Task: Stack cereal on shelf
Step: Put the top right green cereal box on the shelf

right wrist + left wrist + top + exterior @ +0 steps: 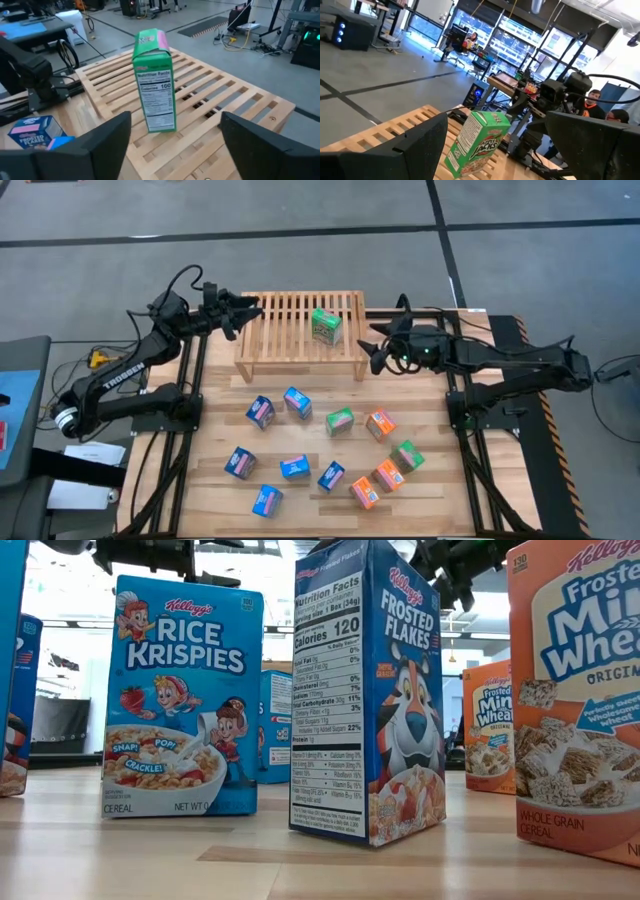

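Observation:
The shelf (296, 330) is a light-wood slatted rack at the far middle of the table. One green cereal box (326, 326) stands upright on its base on the slats, toward the rack's right end (155, 82). My right gripper (374, 346) hovers open just past the rack's right end, and the box stands ahead of its fingers, untouched. At the rack's left end my left gripper (246, 311) is open and holds nothing. Several more cereal boxes (320, 452) in blue, green and orange stand on the table in front of the rack.
The loose boxes spread over the table's near half; the low view shows a Rice Krispies box (180, 700), a Frosted Flakes box (365, 690) and an orange Mini-Wheats box (580, 690) up close. The slats left of the green box (280, 320) are bare. People sit beyond the table.

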